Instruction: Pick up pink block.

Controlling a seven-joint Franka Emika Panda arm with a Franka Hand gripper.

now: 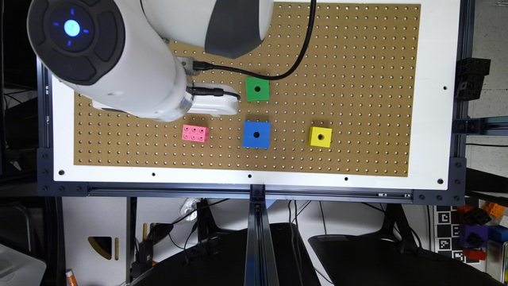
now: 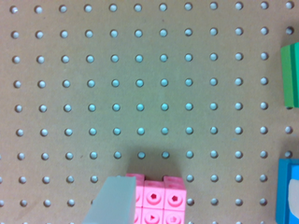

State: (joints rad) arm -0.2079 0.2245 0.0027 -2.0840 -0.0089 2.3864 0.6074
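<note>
The pink block (image 1: 195, 133) lies flat on the brown pegboard (image 1: 357, 99) of the table (image 1: 434, 119), studs facing up, in a 3x2 grid. It sits toward the exterior view's left of the board, in a rough row with the blue cube (image 1: 256, 134) and the yellow cube (image 1: 320, 136), which follow it toward the exterior view's right. The green cube (image 1: 257, 89) rests farther back, above the blue cube in the exterior view. All four items stand apart from one another; none touch.

My arm (image 1: 107, 55) reaches over the back-left part of the board as the exterior view shows it. My hand (image 1: 214, 104) appears as a white part past the wrist, positioned just behind the pink block and near the green cube, without contact with either. Two black cables (image 1: 293, 59) run along it.

In the wrist view, the pink block (image 2: 161, 200) sits at the frame edge, partly cut off. One pale grey fingertip (image 2: 112, 203) overlaps the block's side in that picture. The second fingertip is out of frame, so I cannot tell whether my hand is open or closed. Slivers of the green cube (image 2: 290, 74) and blue cube (image 2: 287, 191) show at the frame border.
</note>
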